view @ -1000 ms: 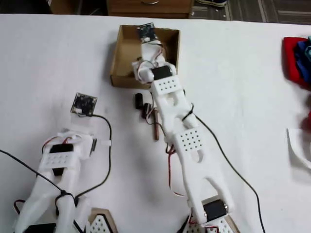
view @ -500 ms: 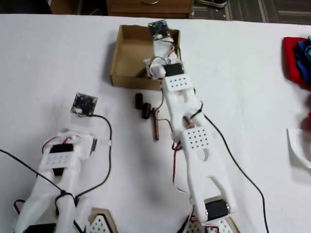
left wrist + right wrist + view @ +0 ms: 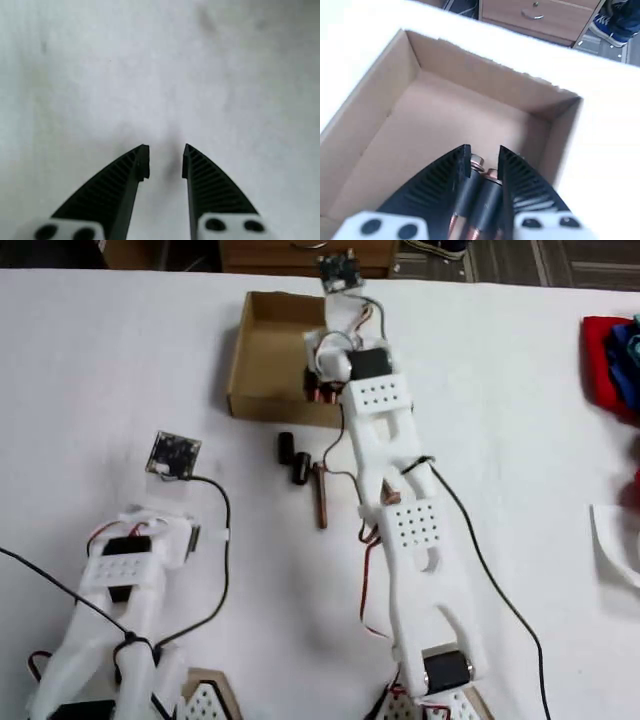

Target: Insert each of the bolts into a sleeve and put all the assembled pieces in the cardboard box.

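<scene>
The cardboard box [image 3: 268, 350] sits open at the far middle of the table, and its brown floor [image 3: 420, 130] lies under my right gripper. My right gripper [image 3: 320, 386] hangs at the box's near right corner. Its fingers [image 3: 485, 157] are slightly open and empty above what looks like two black sleeves with copper bolts [image 3: 478, 192] side by side. On the table just in front of the box lie two black sleeves [image 3: 292, 457] and one loose copper bolt [image 3: 321, 497]. My left gripper [image 3: 165, 160] hovers over bare white table at the near left, slightly open and holding nothing.
A red cloth [image 3: 608, 350] and a white object [image 3: 615, 545] lie at the table's right edge. A wooden drawer unit [image 3: 545, 15] stands beyond the far edge. The left arm [image 3: 125, 570] and its cable occupy the near left.
The right arm has swung right and stretched farther out, moving from over the box's middle to its near right corner. The left arm has not moved.
</scene>
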